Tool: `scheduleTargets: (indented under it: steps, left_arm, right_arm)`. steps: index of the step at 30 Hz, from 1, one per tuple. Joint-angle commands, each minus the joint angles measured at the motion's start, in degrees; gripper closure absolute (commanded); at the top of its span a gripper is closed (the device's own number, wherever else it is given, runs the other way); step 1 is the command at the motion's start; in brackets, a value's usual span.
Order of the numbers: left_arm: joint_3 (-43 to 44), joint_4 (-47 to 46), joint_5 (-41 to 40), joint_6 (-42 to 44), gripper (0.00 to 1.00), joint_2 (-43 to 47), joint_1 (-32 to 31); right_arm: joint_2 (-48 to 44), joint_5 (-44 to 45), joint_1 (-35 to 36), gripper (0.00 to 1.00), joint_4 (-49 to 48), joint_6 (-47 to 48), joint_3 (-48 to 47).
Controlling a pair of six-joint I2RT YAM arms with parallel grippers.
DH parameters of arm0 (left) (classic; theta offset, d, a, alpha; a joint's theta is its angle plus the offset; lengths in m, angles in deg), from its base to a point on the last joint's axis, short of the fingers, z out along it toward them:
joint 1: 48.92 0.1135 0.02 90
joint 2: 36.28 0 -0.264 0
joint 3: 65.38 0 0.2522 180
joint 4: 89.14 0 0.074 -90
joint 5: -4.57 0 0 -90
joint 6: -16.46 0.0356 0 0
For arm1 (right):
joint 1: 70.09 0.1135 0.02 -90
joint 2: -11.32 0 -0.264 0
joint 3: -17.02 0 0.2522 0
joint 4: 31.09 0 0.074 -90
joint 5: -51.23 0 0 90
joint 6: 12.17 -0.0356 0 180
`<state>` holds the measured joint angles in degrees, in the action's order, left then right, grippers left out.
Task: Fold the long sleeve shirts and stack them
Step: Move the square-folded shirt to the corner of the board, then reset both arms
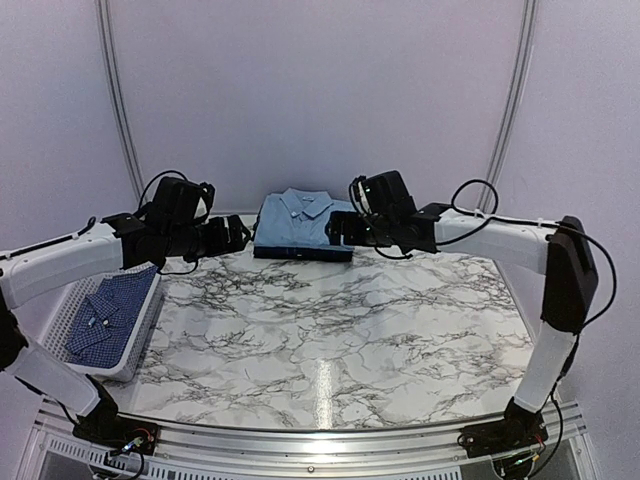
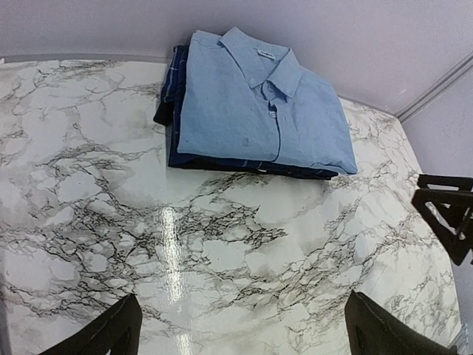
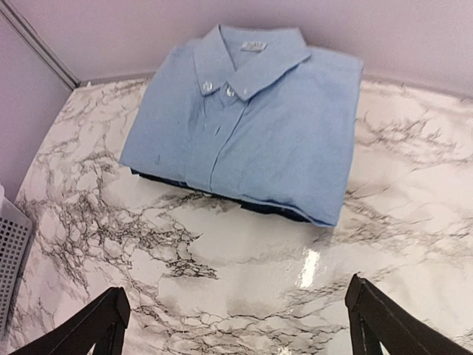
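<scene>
At the near edge, bolted to a metal rail [image 1: 310,440]: the bases of the left arm [image 1: 100,420] and the right arm [image 1: 500,435], white shells on black joints. Beyond them, a broad stretch of marble-patterned table [image 1: 330,340], glossy under a streak of light.

Farther back, reaching in from either side toward the far wall: the left gripper [image 1: 240,235] and the right gripper [image 1: 335,230], both hovering above the tabletop just short of a folded stack. On the left wrist view, dark fingers [image 2: 111,329] spread wide apart, clamped on nothing, veined marble below. Same on the right wrist view: fingers [image 3: 100,322] well apart, gripping nothing.

Close to the back wall, between the two grippers: the plain light blue shirt [image 1: 300,218], folded into a rectangle, collar buttoned and facing up, lying on top of the dark navy plaid shirt [image 2: 172,89]. Of that lower shirt, only a dark rim showing along the front and the left side.

Off to the left, well apart from the stack: a white perforated basket [image 1: 135,355] at the table's left edge, holding the small blue-and-white check shirt [image 1: 105,312], folded.
</scene>
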<state>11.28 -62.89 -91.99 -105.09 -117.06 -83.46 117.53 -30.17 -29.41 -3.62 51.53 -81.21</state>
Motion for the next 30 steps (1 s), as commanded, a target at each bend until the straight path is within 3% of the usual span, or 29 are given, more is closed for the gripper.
scheduleTargets:
  steps: [1, 9, 17, 30]
  left_arm:
    - [2.13, 1.48, -2.16, 3.38, 0.01, 3.05, 0.34]
    - [2.01, 1.48, -3.58, 5.54, 0.01, 5.38, 0.44]
    - [1.97, 1.22, -4.49, 5.59, 0.01, 6.26, 0.44]
    - [1.71, 1.14, -5.11, 5.49, 0.01, 6.6, 0.44]
  right_arm:
    - [-9.94, 6.32, 0.59, 0.01, -2.89, 3.11, 6.01]
    - [-27.65, 11.82, 0.64, 0.01, -6.72, 4.9, 17.82]
    - [-38.98, 15.66, 0.46, 0.02, -8.44, 5.83, 24.74]
    - [-41.62, 19.42, 0.36, 0.02, -8.02, 6.46, 26.09]
